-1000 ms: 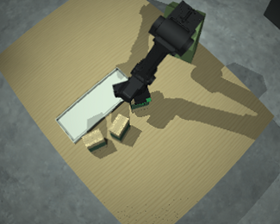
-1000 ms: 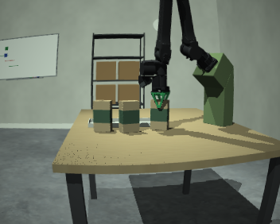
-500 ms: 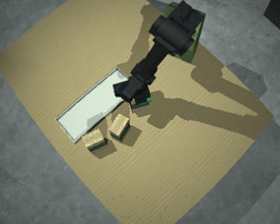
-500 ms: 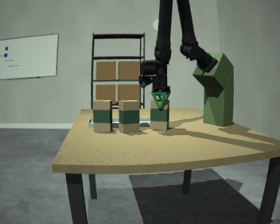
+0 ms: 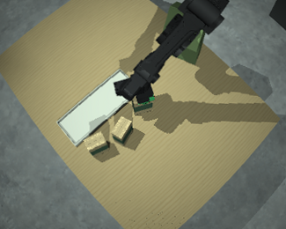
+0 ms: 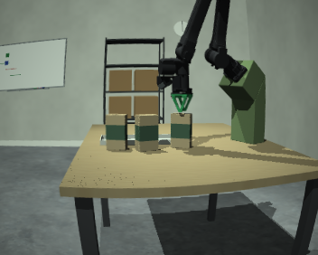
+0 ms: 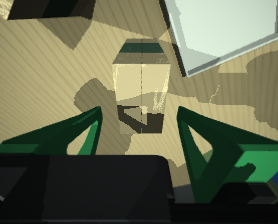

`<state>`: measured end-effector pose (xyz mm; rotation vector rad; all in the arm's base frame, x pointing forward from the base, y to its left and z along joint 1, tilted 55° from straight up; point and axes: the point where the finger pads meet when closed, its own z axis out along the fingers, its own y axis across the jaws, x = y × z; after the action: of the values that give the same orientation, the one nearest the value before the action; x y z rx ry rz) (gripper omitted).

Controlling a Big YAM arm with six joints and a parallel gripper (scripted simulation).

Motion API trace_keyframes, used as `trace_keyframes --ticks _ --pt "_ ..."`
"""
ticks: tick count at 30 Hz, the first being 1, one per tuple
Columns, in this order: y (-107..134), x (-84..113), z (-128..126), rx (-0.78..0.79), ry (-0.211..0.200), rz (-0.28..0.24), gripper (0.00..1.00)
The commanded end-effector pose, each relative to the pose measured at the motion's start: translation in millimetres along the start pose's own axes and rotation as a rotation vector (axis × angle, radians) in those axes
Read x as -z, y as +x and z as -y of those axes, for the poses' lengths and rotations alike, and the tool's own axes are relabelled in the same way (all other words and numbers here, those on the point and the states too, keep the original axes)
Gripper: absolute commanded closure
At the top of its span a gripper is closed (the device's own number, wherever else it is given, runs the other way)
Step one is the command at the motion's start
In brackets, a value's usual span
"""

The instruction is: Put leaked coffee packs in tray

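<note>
Looking into the tray (image 5: 71, 126), you see it holds nothing. All three packs stand upright on the tabletop (image 5: 196, 170), long axes vertical, in a row just beside the tray: near pack (image 5: 95, 142), middle pack (image 5: 121, 129), far pack (image 6: 181, 130). Your gripper (image 6: 182, 108) hangs just above the far pack, fingers spread wide and gripping nothing.

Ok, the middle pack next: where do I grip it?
Come straight down on the middle pack; it stands upright. Close the open pincer across its two big flat sides near the top, though the neighbouring pack leaves little finger room.
</note>
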<state>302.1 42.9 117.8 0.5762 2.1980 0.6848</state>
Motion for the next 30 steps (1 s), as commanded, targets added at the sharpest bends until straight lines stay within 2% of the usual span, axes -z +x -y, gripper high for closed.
trace_keyframes --ticks 1,11,30 --pt "-14 27.6 -7 0.024 -0.005 0.032 0.22" --pt "-15 51.5 -9 0.027 -0.006 0.036 0.22" --pt "-17 52.4 -10 0.031 -0.011 0.044 0.22"
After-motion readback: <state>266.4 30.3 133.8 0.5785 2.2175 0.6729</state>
